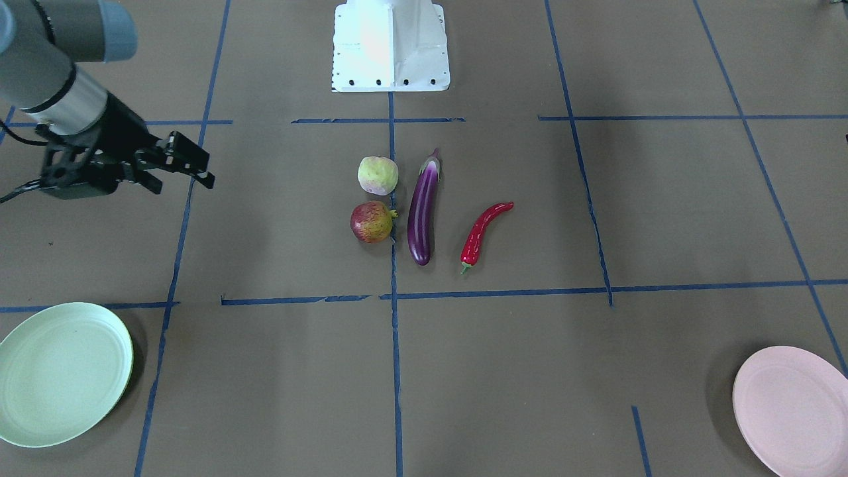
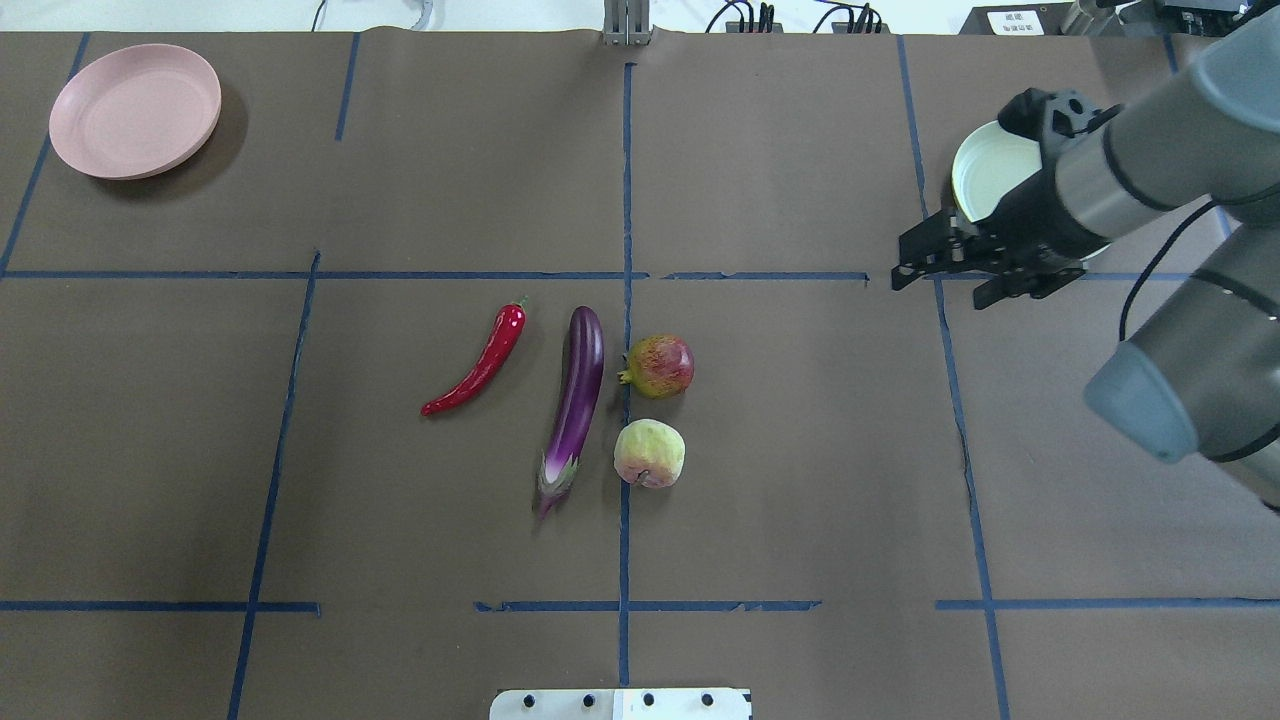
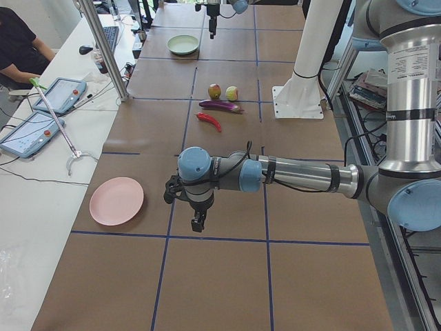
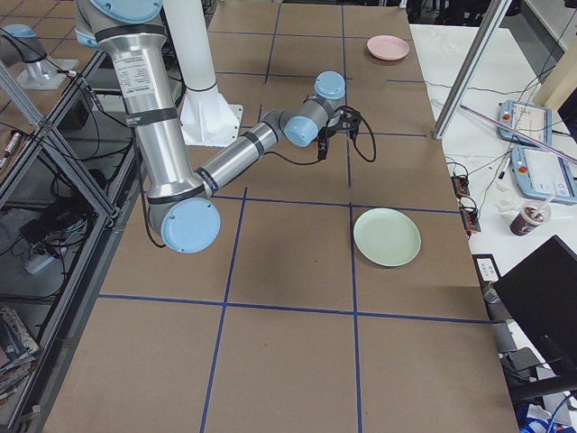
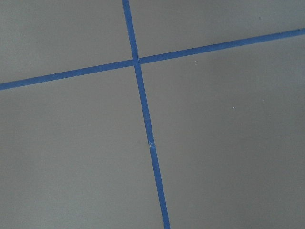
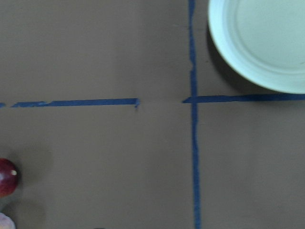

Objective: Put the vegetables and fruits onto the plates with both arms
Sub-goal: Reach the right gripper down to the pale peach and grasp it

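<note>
The purple eggplant point(image 2: 578, 400), the red chili point(image 2: 478, 365), the red-yellow pomegranate point(image 2: 660, 366) and the pale yellow-green fruit point(image 2: 650, 453) lie together mid-table. The pink plate point(image 2: 135, 110) is empty at the far left corner. The green plate point(image 2: 990, 175) is empty at the far right, partly hidden by my right arm. My right gripper point(image 2: 937, 290) is open and empty, hovering between the fruits and the green plate. My left gripper point(image 3: 198, 221) shows only in the exterior left view, beside the pink plate point(image 3: 117, 200); I cannot tell if it is open.
The brown table cover carries a grid of blue tape point(image 1: 395, 298). The white robot base point(image 1: 391, 46) stands at the table edge behind the produce. An operators' bench with tablets point(image 3: 41, 114) runs along the far side.
</note>
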Controlling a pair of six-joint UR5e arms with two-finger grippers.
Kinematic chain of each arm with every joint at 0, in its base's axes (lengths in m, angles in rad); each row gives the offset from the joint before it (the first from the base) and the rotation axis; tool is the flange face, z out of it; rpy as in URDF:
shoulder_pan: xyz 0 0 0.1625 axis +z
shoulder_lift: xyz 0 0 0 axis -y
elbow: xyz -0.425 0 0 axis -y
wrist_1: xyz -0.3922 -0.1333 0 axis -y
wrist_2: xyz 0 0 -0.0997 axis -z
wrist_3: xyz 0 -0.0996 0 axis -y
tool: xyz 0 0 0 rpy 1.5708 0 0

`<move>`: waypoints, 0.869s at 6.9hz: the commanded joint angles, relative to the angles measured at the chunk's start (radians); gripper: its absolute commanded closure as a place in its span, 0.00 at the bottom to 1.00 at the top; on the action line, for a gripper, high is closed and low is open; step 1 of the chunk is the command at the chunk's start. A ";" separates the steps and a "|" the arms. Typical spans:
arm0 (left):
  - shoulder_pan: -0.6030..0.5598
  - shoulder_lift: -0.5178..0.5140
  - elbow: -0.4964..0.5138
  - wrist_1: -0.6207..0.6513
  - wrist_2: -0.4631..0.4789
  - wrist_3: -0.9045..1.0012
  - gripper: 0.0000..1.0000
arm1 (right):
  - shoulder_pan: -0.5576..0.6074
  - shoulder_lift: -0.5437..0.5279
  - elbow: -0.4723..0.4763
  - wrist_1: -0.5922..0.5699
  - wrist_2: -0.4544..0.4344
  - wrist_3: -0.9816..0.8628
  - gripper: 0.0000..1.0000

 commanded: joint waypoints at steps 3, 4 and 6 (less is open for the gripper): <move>0.002 0.000 0.000 -0.001 -0.001 0.000 0.00 | -0.389 0.219 -0.089 -0.016 -0.376 0.429 0.01; 0.002 0.000 0.000 -0.001 -0.001 0.000 0.00 | -0.416 0.247 -0.156 -0.016 -0.399 0.460 0.01; 0.002 0.000 0.002 0.000 -0.001 0.000 0.00 | -0.453 0.255 -0.192 -0.016 -0.424 0.464 0.01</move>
